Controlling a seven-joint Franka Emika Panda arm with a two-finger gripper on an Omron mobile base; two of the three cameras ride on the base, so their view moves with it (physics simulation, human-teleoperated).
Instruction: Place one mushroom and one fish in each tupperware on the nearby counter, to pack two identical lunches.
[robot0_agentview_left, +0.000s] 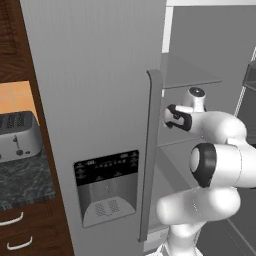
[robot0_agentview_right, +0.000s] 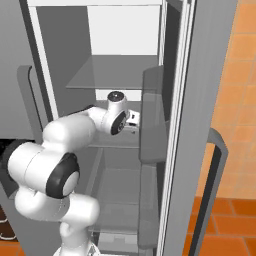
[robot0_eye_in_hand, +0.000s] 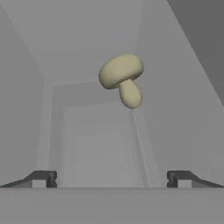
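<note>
Inside the open fridge (robot0_agentview_right: 125, 35), reaching toward a mushroom (robot0_eye_in_hand: 121, 78) with the gripper (robot0_eye_in_hand: 111, 179), fingers (robot0_eye_in_hand: 41, 178) spread wide and grasping nothing. Seeing the mushroom ahead in the hand view, pale tan, cap up and stem down, sitting against grey fridge walls, apart from the fingers. Possibly resting on a shelf (robot0_agentview_right: 112, 75), though the plain grey rendering is making that hard to tell. Judging the task as barely begun: nothing picked up, no mushroom or fish carried out. Spotting no fish and no trays here, so their whereabouts cannot be told. Noting, in the left base view, a strip of dark speckled bench (robot0_agentview_left: 22, 180) beside the fridge door (robot0_agentview_left: 95, 100), carrying a silver toaster (robot0_agentview_left: 17, 135). Leaving everything to do: two mushrooms and two fish to fetch and pack.
</note>
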